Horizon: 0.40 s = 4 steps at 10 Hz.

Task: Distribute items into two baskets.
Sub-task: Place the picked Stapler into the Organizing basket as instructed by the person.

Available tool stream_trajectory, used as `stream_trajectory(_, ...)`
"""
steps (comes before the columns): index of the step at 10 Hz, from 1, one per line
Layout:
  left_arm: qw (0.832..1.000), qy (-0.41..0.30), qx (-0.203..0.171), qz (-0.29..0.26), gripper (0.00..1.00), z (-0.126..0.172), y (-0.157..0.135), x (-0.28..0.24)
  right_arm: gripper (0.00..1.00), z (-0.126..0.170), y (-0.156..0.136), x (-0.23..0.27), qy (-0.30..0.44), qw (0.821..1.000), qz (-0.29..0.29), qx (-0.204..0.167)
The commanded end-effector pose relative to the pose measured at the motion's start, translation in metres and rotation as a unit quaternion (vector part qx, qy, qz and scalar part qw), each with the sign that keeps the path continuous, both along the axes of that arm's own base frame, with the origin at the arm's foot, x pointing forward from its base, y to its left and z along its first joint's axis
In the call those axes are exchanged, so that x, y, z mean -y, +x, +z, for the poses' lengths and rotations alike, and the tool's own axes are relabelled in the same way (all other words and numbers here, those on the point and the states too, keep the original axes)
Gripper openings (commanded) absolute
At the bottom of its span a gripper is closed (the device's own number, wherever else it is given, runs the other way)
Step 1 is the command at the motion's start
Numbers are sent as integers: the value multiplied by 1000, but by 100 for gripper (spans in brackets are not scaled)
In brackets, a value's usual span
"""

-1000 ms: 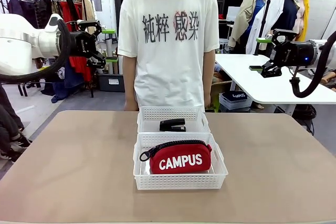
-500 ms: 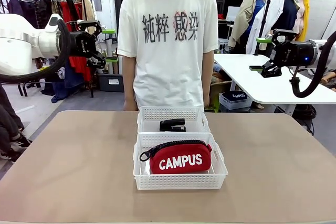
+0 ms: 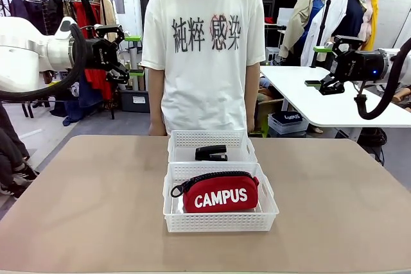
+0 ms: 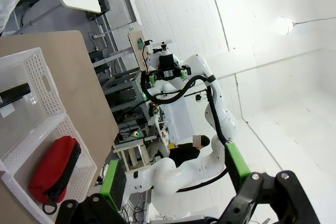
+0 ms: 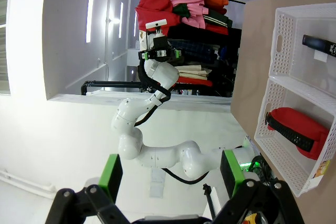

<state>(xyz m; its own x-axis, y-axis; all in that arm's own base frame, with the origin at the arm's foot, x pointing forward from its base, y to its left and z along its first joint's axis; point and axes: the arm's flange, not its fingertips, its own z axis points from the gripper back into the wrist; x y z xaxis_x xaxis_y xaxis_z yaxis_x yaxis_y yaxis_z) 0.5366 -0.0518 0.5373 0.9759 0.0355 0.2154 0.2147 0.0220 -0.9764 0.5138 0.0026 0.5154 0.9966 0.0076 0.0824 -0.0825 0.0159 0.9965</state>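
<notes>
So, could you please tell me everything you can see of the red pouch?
The red pouch looks like soft fabric, with white "CAMPUS" lettering on the side facing the robot and a black zip along its top, shut as far as shows, ending in a black loop at the robot's left. It stands on its long edge inside the near basket, filling much of its width. Nothing but the basket touches it, and both grippers are open, high off to the sides.
</notes>
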Motion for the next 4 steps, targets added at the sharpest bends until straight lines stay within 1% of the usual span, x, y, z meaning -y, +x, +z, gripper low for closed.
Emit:
stream_trajectory(1, 1000, -1, 0, 2, 100, 1, 1, -1, 100, 3, -1, 0, -1, 1000, 0, 3)
stream_trajectory(4, 1000, -1, 0, 2, 100, 1, 1, -1, 100, 3, -1, 0, -1, 1000, 0, 3)
